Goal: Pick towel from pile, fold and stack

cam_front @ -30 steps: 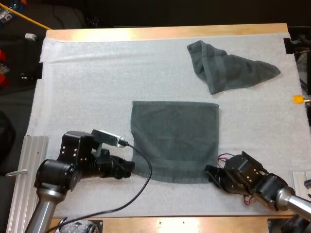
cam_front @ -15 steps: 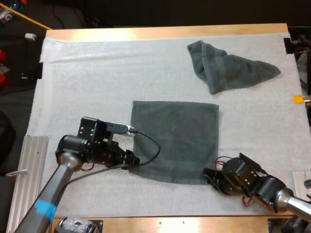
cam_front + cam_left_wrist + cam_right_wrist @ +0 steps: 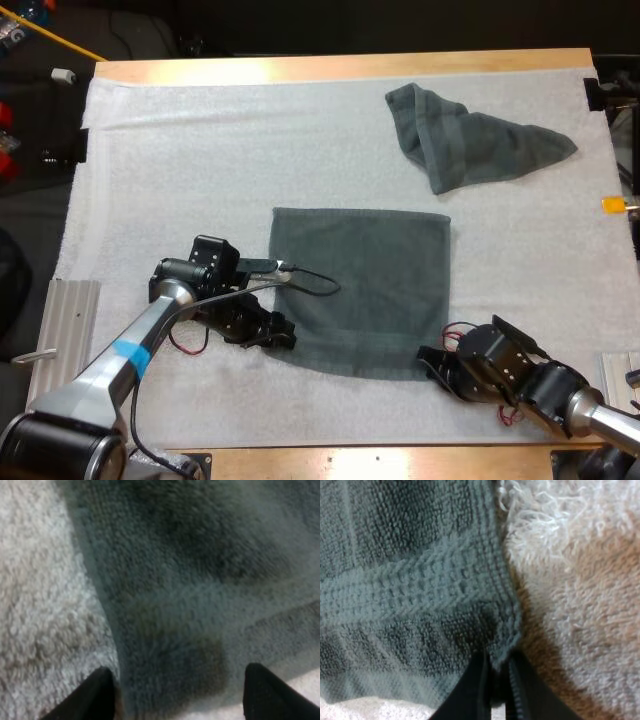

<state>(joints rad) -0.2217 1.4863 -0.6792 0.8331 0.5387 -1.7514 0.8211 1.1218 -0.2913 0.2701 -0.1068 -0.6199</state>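
Fingers [image 3: 98, 696] of the left gripper [image 3: 175, 700] stand wide apart in the left wrist view. A corner of the flat towel [image 3: 190, 580] lies between them on the mat [image 3: 35, 605], and nothing is pinched, so this gripper is open. The high view does not settle that spacing, since the wrist covers the tips. It does place the gripper low at the towel's 8 o'clock corner, with the arm running back toward 7 o'clock.

In the right wrist view the right gripper [image 3: 496, 692] has its two fingers [image 3: 474, 690] drawn almost together. The towel's hemmed corner dips into the narrow slot between them, so it is closed on that corner. The woven band of the hem and the loose pile of the mat beside it are plain there. From the high view this gripper sits at the towel's 5 o'clock corner, though its body blocks the pinch itself.

The flat towel lies spread as a near square at the middle of the mat, with its far edge straight and both far corners free. A ribbed metal rail [image 3: 52, 345] lies off the mat at 8 o'clock, beside the left arm.

Farther out, at 1 o'clock from the flat towel and well apart from it, the crumpled towel [image 3: 470, 145] sits in a loose heap with one point trailing toward 3 o'clock. Beyond it runs the table [image 3: 340, 66]'s far wooden edge.
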